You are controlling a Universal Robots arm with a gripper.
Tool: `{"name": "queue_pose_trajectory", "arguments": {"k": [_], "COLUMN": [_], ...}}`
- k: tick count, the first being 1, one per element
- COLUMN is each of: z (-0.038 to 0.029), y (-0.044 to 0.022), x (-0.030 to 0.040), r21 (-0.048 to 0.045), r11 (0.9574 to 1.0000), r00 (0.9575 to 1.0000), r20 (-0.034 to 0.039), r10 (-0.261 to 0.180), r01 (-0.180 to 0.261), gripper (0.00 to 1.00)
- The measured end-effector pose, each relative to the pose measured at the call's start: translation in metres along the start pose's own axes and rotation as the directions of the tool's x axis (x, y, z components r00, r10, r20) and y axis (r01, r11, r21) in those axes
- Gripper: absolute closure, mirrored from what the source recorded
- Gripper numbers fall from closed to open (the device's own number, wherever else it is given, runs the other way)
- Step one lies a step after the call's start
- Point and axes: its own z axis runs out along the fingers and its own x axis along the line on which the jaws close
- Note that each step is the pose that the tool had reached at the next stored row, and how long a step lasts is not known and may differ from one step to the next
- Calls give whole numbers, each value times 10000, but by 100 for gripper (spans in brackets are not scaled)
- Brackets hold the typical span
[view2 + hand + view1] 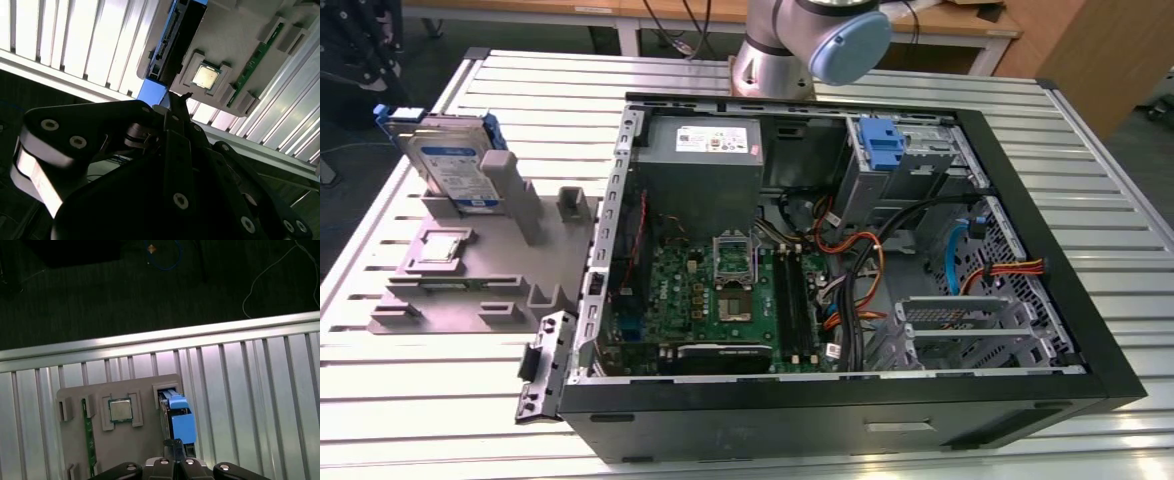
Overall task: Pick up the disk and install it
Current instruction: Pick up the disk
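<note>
The disk (454, 160) stands on edge in a slot of the grey holder (474, 275), on the exterior view's left. It is a silver drive with a white and blue label in a blue carrier. In both wrist views I look down on its blue carrier edge (179, 421) (152, 92). My gripper (175, 445) (174, 100) hangs well above the disk, roughly over its edge. Its black fingers meet at the tips, shut on nothing.
An open computer case (1067, 330) fills the middle of the slatted metal table (400, 420), with a drive bay holding a blue bracket (881, 145) and a power supply (700, 140). The holder also carries a processor chip (120, 410) (205, 76) and a green memory stick (89, 435).
</note>
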Motion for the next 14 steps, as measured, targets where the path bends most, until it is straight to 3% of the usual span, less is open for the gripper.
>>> {"name": "queue_pose_trajectory", "arguments": {"k": [7,14], "z": [35,36], "y": [76,77], "x": [-29,-30], "r21": [-3,13], "r11": [10000,10000], "r00": [10000,9999], "r20": [68,77], "r10": [-67,-73], "r01": [67,73], "gripper": [90,90]}}
